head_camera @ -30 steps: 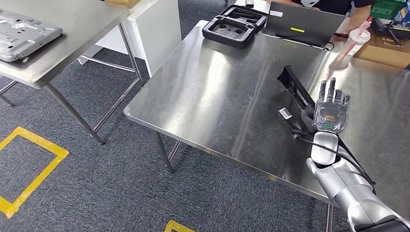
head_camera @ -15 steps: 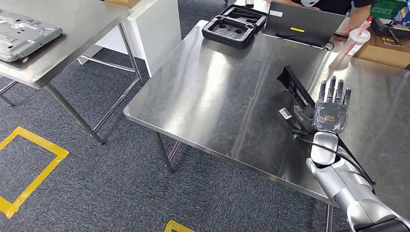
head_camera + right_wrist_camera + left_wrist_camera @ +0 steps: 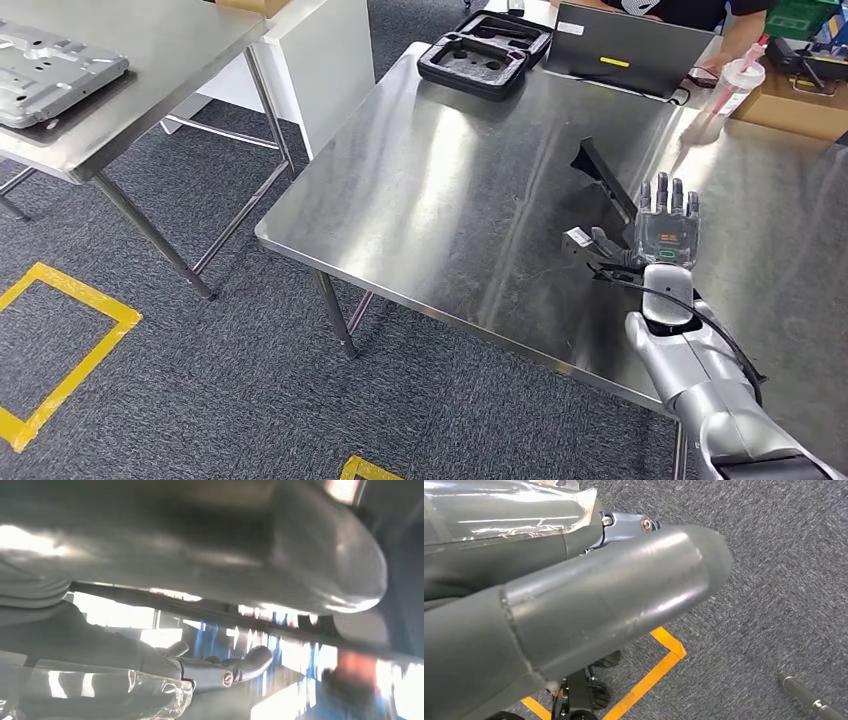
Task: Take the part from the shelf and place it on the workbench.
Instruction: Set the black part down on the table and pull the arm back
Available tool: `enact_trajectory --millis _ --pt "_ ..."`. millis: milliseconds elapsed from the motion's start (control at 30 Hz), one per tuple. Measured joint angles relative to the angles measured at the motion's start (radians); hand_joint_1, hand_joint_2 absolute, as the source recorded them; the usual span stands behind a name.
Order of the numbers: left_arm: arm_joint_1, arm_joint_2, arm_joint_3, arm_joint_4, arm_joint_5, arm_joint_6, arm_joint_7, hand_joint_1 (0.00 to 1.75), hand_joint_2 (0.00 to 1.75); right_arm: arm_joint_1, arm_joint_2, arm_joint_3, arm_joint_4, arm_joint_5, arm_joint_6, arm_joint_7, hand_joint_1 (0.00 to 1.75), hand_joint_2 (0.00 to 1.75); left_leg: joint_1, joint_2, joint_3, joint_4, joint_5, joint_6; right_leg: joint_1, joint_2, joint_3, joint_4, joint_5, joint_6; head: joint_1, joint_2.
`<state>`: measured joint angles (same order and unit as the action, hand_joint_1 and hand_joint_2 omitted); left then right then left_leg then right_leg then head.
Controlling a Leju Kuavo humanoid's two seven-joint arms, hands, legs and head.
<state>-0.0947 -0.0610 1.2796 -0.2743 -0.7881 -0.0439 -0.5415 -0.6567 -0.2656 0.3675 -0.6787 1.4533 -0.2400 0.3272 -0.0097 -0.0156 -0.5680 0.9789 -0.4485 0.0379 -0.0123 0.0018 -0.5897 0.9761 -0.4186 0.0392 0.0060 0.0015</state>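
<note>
Part [image 3: 603, 172]: a long, dark, flat piece over the steel workbench [image 3: 440, 200], toward its right side, under the right hand [image 3: 665, 232]. One end lies well past the hand's palm, under the forearm; from there the piece runs up and away, toward the far left of the bench, ending in a slightly broader tip. Its long axis lies on a diagonal from the hand toward the foam case [image 3: 487, 50]. The far end seems lifted off the steel, with a shadow under it, so the piece looks tilted rather than flat; I cannot be sure that the near end touches the bench.

The right hand's fingers [image 3: 662, 193] stand straight up and apart, its back to the head camera. Whether the thumb pinches the part is hidden by the palm, so the hold cannot be told. The right wrist view is too blurred to settle it.

The step in hand looks like the set-down. Doing it well probably means lowering the wrist until the whole length lies on the steel, then letting go only when the part rests flat, so that it does not drop or swing. Drawing the hand back along the part's own line would avoid knocking it.

The left hand [image 3: 574, 605] hangs over carpet; the thumb alone is plain, so its state cannot be told.
</note>
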Motion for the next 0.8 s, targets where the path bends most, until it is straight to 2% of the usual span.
enact_trajectory --millis 67,167,267,367,500,800 --pt "0.0 0.0 -0.001 0.0 -0.003 -0.002 0.005 0.0 0.0 0.003 0.044 -0.107 -0.001 -0.062 0.062 -0.1 0.0 0.0 0.0 -0.001 -0.001 0.0 0.0 0.0 0.0 0.0 0.001 0.0 0.0 0.0 0.0 0.0" --pt "0.001 0.001 -0.005 0.0 -0.01 -0.004 0.01 0.0 0.0 0.002 0.123 -0.207 -0.007 -0.1 0.08 -0.223 0.0 0.0 0.001 0.003 -0.002 0.0 0.0 0.0 0.0 0.003 0.002 0.001 0.0 0.0 0.0 0.0" --pt "-0.001 0.001 -0.01 0.0 -0.013 -0.004 0.013 0.0 0.0 -0.01 0.203 -0.229 -0.017 -0.102 0.081 -0.241 0.0 0.0 0.002 0.009 0.001 0.0 0.0 0.0 0.0 0.008 0.001 0.001 0.001 0.0 0.0 0.0" --pt "-0.003 0.0 -0.015 0.0 -0.017 -0.004 0.013 0.0 0.0 -0.027 0.26 -0.228 -0.029 -0.115 0.088 -0.231 0.0 0.0 0.001 0.007 0.002 0.0 0.0 -0.001 0.001 0.007 -0.001 0.0 0.0 -0.001 0.0 0.0" --pt "-0.001 0.0 -0.018 0.0 -0.022 0.0 0.015 0.0 0.0 -0.033 0.29 -0.224 -0.067 -0.139 0.101 -0.207 0.0 0.0 0.001 0.005 0.001 0.0 0.0 -0.001 0.001 0.006 0.0 0.001 0.0 -0.001 0.0 0.0" --pt "-0.001 -0.002 -0.028 0.0 -0.03 0.001 0.018 0.0 0.0 -0.011 0.292 -0.222 -0.158 -0.143 0.116 -0.185 0.0 0.0 0.0 0.007 0.0 0.0 0.0 -0.001 0.0 0.006 0.001 0.0 0.0 0.0 0.0 0.0"
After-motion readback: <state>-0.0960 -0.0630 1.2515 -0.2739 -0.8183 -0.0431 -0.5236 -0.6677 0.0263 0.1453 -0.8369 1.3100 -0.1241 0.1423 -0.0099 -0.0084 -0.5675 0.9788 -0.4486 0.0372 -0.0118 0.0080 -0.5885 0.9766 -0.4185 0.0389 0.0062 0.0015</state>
